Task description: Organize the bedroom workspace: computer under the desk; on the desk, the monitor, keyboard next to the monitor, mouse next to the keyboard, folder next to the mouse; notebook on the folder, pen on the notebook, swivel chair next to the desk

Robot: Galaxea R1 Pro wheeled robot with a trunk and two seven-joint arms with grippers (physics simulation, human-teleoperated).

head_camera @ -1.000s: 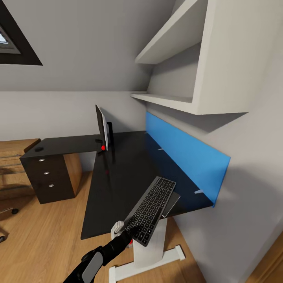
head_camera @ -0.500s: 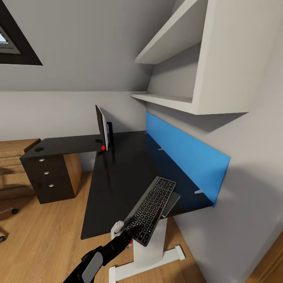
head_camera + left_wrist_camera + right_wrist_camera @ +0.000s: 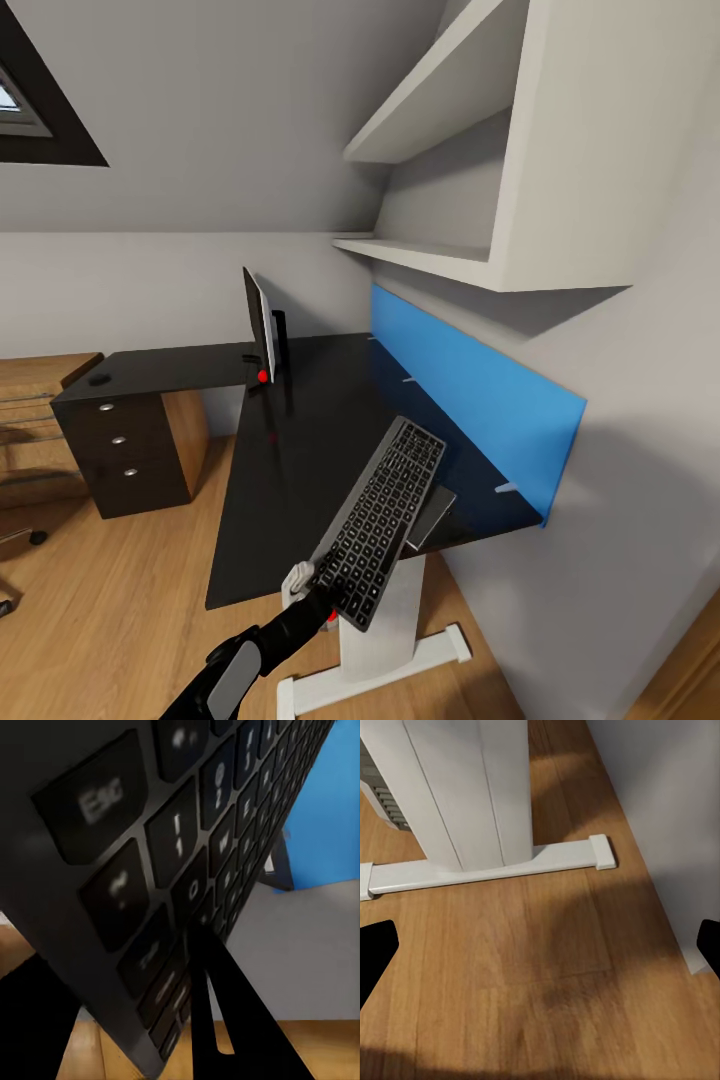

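My left gripper [image 3: 318, 592] is shut on the near end of the keyboard [image 3: 385, 512], a long slim dark grey board with black keys. It is held tilted, far end raised, over the near end of the black desk [image 3: 300, 440]. In the left wrist view the keyboard's keys [image 3: 187, 832] loom close and one black finger [image 3: 217, 1020] lies across them. The monitor [image 3: 259, 335] stands edge-on at the desk's corner, with a red light low on it. The mouse [image 3: 98, 379] rests on the desk above the drawer unit [image 3: 122, 452]. My right gripper [image 3: 540, 949] hangs open over the wooden floor.
A long blue panel [image 3: 470, 400] lines the wall behind the desk, with white shelves [image 3: 440, 110] above it. A grey flat shape [image 3: 432, 515] lies under the keyboard at the desk's edge. The desk's white leg [image 3: 385, 630] and its foot [image 3: 495, 866] stand on the floor. A chair's base [image 3: 15, 545] shows at far left.
The keyboard's far end has risen, so it tilts more steeply above the desk; my left gripper stays at nearly the same spot. The view itself has not shifted.
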